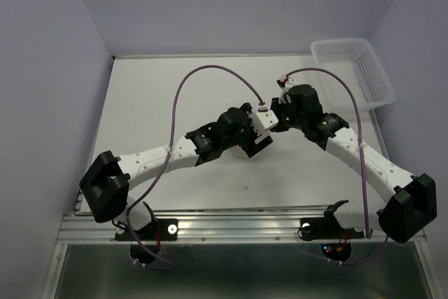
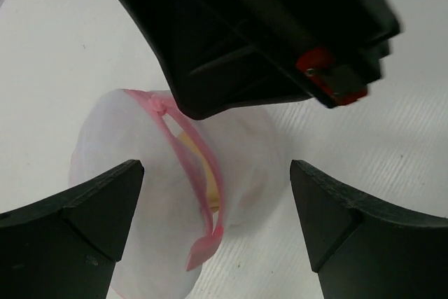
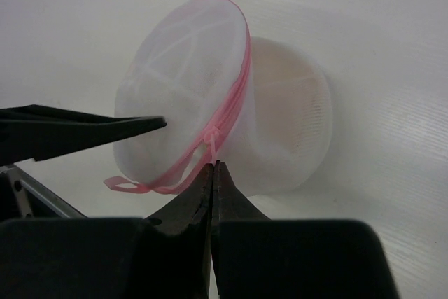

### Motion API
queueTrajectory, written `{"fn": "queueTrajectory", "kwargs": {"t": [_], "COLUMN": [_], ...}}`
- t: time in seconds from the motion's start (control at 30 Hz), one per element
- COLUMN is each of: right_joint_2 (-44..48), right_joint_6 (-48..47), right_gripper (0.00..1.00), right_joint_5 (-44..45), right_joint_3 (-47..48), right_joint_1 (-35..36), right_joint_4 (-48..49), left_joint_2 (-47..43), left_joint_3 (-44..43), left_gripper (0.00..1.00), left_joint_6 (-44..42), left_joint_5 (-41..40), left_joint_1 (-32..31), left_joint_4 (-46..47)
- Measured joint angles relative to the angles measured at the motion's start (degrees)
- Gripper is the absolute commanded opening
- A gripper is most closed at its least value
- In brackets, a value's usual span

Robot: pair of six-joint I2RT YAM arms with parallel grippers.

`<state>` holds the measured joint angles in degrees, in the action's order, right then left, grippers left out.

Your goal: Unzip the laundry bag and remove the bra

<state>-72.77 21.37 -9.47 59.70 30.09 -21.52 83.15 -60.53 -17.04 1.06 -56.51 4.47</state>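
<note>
In the middle of the table [image 1: 175,89], under the two meeting arms, the bag [image 3: 182,103] lies on its side, its two mesh domes joined by the pink zipper [image 3: 234,96]. The left gripper [image 2: 217,173] hangs over it with jaws spread wide, one finger [image 2: 84,222] on each side of the bag, neither clearly touching it. The right gripper [image 3: 212,166] comes in from the right with jaws pressed together, their tips right at the zipper by the slider; whether they pinch the pull I cannot tell. The zipper gapes a little on the left wrist's side, showing the beige bra [image 2: 192,148] inside. A basket [image 1: 353,68] sits at the far right corner.
</note>
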Motion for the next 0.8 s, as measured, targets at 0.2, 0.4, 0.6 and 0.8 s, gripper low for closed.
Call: {"fn": "queueTrajectory", "kwargs": {"t": [0.2,0.4,0.6,0.8], "right_joint_2": [1.84,1.88,0.98,-0.39], "right_joint_6": [0.72,0.68,-0.48,-2.21], "right_gripper": [0.01,0.01,0.01,0.01], "right_joint_5": [-2.12,-3.02,-0.35,3.76], "right_joint_3": [0.0,0.0,0.02,1.55], "right_joint_1": [0.0,0.0,0.0,0.13], "right_joint_4": [-0.63,-1.18,-2.1,-3.1], "left_joint_2": [3.87,5.64,5.68,5.66], "left_joint_3": [-1.53,-3.61,-3.85,-3.85], "left_gripper": [0.71,0.06,0.0,0.0], "left_joint_6": [-0.09,-0.26,-1.81,-4.55], "left_joint_5": [-3.93,-5.53,-7.43,-7.58], "left_joint_1": [0.04,0.11,0.28,0.37], "left_joint_4": [-0.7,-0.83,-0.9,-1.07]}}
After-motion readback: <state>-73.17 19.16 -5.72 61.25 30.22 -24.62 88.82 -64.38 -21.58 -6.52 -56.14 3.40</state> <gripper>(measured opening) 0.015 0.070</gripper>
